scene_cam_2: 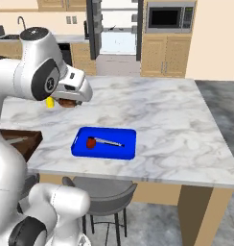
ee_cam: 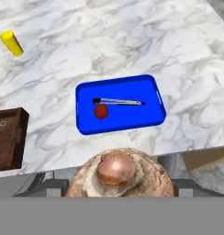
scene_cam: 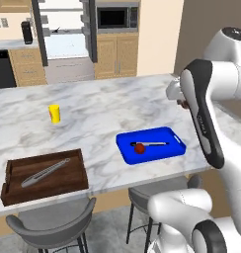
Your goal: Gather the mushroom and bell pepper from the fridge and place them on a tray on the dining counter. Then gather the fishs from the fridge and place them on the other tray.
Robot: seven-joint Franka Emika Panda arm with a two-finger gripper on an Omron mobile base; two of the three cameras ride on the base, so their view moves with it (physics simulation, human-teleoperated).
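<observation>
My gripper [scene_cam_2: 69, 100] is shut on a brown mushroom [ee_cam: 119, 175], held in the air above the counter's near edge. The mushroom [scene_cam: 182, 104] sits between the fingertips in the hand view. Below and ahead lies a blue tray [ee_cam: 84, 114] on the marble dining counter [scene_cam: 93, 123]. A small red bell pepper [ee_cam: 101, 111] and a thin grey utensil [ee_cam: 119, 101] lie inside it. The blue tray [scene_cam_2: 80, 151] is lower and to the right of the gripper in the right base view. A dark wooden tray [scene_cam: 43, 189] at the counter's left holds a grey tong-like piece [scene_cam: 45, 172].
A yellow cup [scene_cam: 54, 113] stands on the counter beyond the wooden tray. Grey stools [scene_cam: 48, 222] sit under the near edge. The fridge [scene_cam: 63, 29] stands open at the back of the kitchen, beside a microwave [scene_cam_2: 168, 18].
</observation>
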